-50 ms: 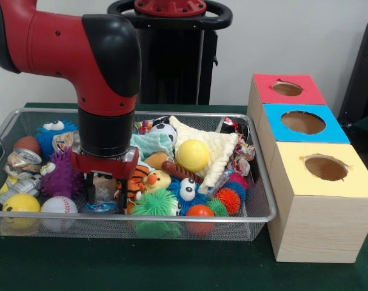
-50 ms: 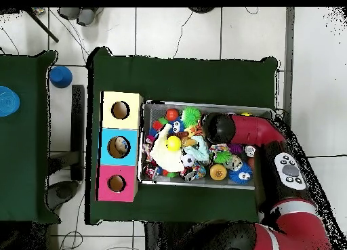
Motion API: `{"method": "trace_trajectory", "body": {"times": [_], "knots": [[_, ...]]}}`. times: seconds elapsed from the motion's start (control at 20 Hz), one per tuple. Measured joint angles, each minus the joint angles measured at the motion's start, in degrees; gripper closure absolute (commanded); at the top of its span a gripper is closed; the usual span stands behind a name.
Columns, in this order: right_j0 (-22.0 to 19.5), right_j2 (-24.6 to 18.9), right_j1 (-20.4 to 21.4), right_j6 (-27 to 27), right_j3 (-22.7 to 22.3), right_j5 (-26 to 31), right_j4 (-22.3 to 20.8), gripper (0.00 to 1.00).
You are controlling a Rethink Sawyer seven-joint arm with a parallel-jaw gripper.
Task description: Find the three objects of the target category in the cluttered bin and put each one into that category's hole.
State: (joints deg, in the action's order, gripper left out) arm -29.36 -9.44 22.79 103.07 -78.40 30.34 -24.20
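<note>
**A:** Fig. 1, front + overhead. Where's the target obj.?

**B:** Category isn't named, so a judgement only: all candidates lie in the wire bin. If balls, the options are the yellow ball on the cream cloth at centre, the baseball at the front rim, the soccer ball towards the back and the orange ball at the front.

**A:** Handling?

**B:** Yellow ball is prob. light, smooth and a bit slippery. Take it across its widest part from straight above, since nothing overlaps it. Baseball looks firmer w/ a grippier skin, but it's crowded by the rim and neighbours. The tiger plush and green spiky ball look soft and squashy, so they'd yield and may drag adjacent items.

**A:** Arm pose?

**B:** Arm is bent at the elbow w/ the wrist vertical. The gripper is down inside the bin, left of centre in the front view, just beside the tiger plush. Overhead, the black wrist hides it.

**A:** Open or closed?

**B:** Open, w/ the fingers spread wide apart. Nothing is visibly lifted.

**A:** Destinations?

**B:** Red hole, blue hole and yellow hole, in boxes beside the bin
</note>
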Motion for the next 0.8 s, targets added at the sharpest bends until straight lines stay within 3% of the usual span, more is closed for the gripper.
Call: {"method": "trace_trajectory", "body": {"times": [0.8], "knots": [[1.2,0.8,-0.3,0.0,0.3,0.0,0.2,0.00]]}}
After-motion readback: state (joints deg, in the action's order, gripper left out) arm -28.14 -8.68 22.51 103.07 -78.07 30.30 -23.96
